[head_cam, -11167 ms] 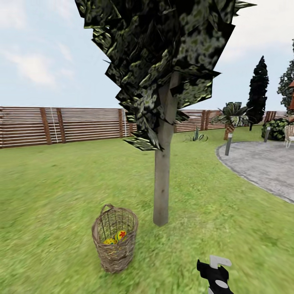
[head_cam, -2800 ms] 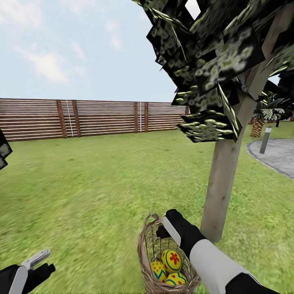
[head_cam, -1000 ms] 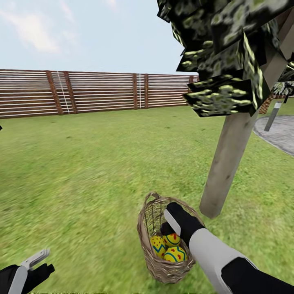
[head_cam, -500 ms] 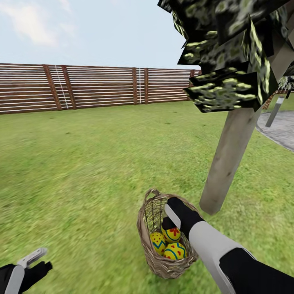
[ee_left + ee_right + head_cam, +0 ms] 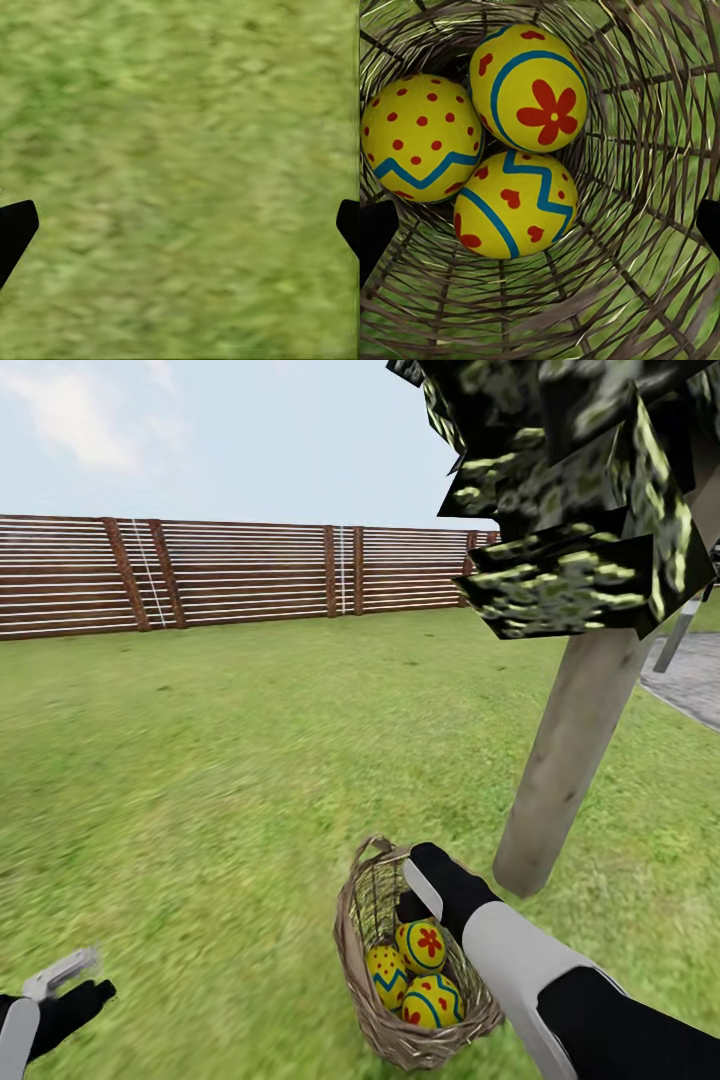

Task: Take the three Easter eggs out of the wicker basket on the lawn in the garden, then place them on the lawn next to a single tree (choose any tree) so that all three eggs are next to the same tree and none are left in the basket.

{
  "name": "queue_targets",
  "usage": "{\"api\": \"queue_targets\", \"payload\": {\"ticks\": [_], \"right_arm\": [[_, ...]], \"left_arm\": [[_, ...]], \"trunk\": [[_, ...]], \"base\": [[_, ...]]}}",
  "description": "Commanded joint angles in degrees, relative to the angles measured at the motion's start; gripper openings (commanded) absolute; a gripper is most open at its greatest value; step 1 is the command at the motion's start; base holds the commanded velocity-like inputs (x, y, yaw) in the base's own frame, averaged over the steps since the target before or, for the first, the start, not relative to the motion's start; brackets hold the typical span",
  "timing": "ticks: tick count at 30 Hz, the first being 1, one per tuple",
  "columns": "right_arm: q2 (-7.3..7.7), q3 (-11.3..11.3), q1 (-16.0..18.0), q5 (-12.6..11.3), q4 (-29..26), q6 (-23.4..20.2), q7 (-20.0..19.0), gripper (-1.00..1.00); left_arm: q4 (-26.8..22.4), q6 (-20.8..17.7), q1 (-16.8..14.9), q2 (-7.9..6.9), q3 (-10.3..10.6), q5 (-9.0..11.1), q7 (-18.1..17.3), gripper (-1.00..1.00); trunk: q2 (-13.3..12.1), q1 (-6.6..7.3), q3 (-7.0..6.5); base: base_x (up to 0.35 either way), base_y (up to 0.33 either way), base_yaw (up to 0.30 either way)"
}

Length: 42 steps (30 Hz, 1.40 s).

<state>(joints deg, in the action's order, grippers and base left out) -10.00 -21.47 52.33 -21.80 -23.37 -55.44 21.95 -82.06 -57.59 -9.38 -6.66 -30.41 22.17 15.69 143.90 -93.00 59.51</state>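
At the near left, the left gripper [image 5: 62,985] is held low over the lawn [image 5: 220,780]; in its wrist view the fingertips [image 5: 16,229] are seen set wide apart with only grass between them, so it is released and empty. Just beyond, the right gripper [image 5: 415,890] is poised at the mouth of the wicker basket [image 5: 372,1015], its fingers spread and nothing grasped. All three Easter eggs [image 5: 514,139] are seen lying together at the basket's bottom, touching one another. The step in hand is judged to be the reach for the first egg. A descent onto the topmost egg [image 5: 422,946], the flowered one, is called for next, with the fingers clenched only once it is straddled. Just behind the basket, the tree [image 5: 568,755] is rooted, so a short carry is expected. Farthest off, a slatted fence [image 5: 200,572] is seen.
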Motion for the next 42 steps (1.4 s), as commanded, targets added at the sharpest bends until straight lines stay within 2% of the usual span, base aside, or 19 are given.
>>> {"api": "queue_targets", "payload": {"ticks": [1,5,9,12,14,19,22,25,29,32,34,36,37,38,39,41,42], "right_arm": [[0.0,-0.3,0.1,-0.6,0.1,-0.1,0.5,1.0],[0.0,-0.4,0.1,-0.6,1.3,1.0,0.5,1.0],[0.0,-0.3,0.1,-0.6,2.2,2.1,0.5,1.0],[0.0,-0.3,0.0,-0.6,2.4,2.4,0.5,1.0],[0.0,-0.3,0.0,-0.6,2.9,2.5,0.5,1.0],[0.0,-0.3,0.0,-0.6,3.5,2.7,0.5,1.0],[0.0,-0.3,0.0,-0.6,3.6,2.8,0.5,1.0],[0.0,-0.3,0.0,-0.6,3.7,2.8,0.5,1.0],[0.0,-0.3,0.0,-0.6,3.7,2.8,0.5,1.0],[0.0,-0.3,0.0,-0.6,3.7,2.8,0.5,1.0],[0.0,-0.3,0.0,-0.6,3.7,2.8,0.5,1.0],[0.0,-0.3,0.0,-0.6,3.7,2.8,0.5,1.0],[0.0,-0.3,0.0,-0.6,3.7,2.8,0.5,1.0],[0.0,-0.3,0.0,-0.6,3.7,2.8,0.5,1.0],[0.0,-0.2,0.0,-0.6,3.7,2.8,0.5,1.0],[0.0,-0.2,0.0,-0.6,3.7,2.8,0.5,1.0],[0.0,-0.2,0.0,-0.6,3.7,2.8,0.5,1.0]], "left_arm": [[-2.2,-0.6,0.0,-0.09,0.0,0.4,0.5,1.0],[-5.3,-1.2,-0.7,-1.44,0.2,-1.1,0.6,1.0],[-4.4,-1.3,-2.0,-2.83,0.4,-2.6,0.6,1.0],[-3.5,-1.3,-2.4,-3.26,0.3,-2.9,0.6,1.0],[-3.2,-1.3,-2.6,-2.9,0.2,-2.9,0.6,1.0],[-3.0,-0.6,-2.7,1.23,-0.5,-3.1,0.8,1.0],[-2.8,-0.4,-2.7,2.72,-0.9,-3.3,1.0,1.0],[-2.2,-0.3,-2.6,3.47,-1.2,-4.7,1.4,1.0],[1.0,-0.3,-2.4,3.98,-3.1,-6.8,2.7,1.0],[4.1,-0.6,-2.4,3.87,-2.0,-8.0,3.0,1.0],[6.3,-0.9,-2.5,2.98,-0.6,-8.8,3.1,1.0],[9.4,-1.1,-2.8,1.0,0.6,-9.3,3.0,1.0],[12.1,-1.2,-3.6,-0.63,1.5,-9.4,2.8,1.0],[13.7,-1.3,-4.2,-1.51,2.0,-9.4,2.6,1.0],[17.6,-1.4,-6.1,-3.32,2.9,-9.5,1.9,1.0],[22.4,-1.4,-8.3,-5.33,3.5,-9.5,0.7,1.0],[27.8,-1.4,-10.9,-7.54,3.8,-9.6,-0.8,1.0]], "trunk": [[0.0,0.01,0.06],[0.0,0.01,0.06],[0.0,0.01,0.06],[0.0,0.01,0.06],[0.0,0.01,0.06],[0.0,0.01,0.06],[0.0,0.01,0.06],[0.0,0.01,0.06],[0.0,0.01,0.06],[0.0,0.01,0.06],[0.0,0.01,0.06],[0.0,0.01,0.06],[0.0,0.01,0.06],[0.0,0.01,0.06],[0.0,0.01,0.06],[0.0,0.01,0.06],[0.0,0.01,0.06]], "base": [[0.015,0.0,0.0],[0.007,0.0,0.0],[0.002,0.0,0.0],[0.0,0.0,0.0],[0.0,0.0,0.0],[0.0,0.0,0.0],[0.0,0.0,0.0],[0.0,0.0,0.0],[0.0,0.0,0.0],[0.0,0.0,0.0],[0.0,0.0,0.0],[0.0,0.0,0.0],[0.0,0.0,0.0],[0.0,0.0,0.0],[0.0,0.0,0.0],[0.0,0.0,0.0],[0.0,0.0,0.0]]}}
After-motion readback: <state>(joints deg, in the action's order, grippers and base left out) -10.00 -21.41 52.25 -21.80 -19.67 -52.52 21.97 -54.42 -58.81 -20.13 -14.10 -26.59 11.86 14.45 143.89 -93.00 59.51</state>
